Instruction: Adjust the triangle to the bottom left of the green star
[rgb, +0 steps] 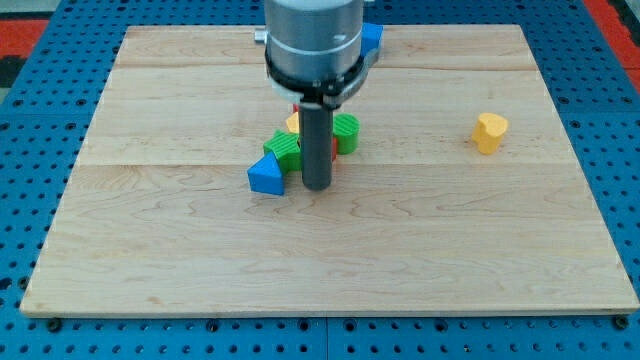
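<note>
My rod descends from the top edge of the wooden board (150, 250), and my tip (317, 187) rests on the surface a little below the board's centre. I carry no jaws; the rod is bare and grips nothing.

The blue triangle (266, 176) lies just to the view's left of my tip, close beside it; whether the two touch cannot be told. It touches the lower-left side of the green star (285, 149), which sits immediately above it.

A second green block (346, 132), rounded, shape unclear, stands to the right of the rod, near its shaft. A red block (334, 149) shows only as slivers at the rod's edges, and a yellow block (292, 123) peeks out just above the star; both are largely hidden.

Another blue block (371, 38) lies near the top edge, partly behind the arm housing. A yellow block with a notched top (489, 132) stands alone, well apart, toward the right edge.
</note>
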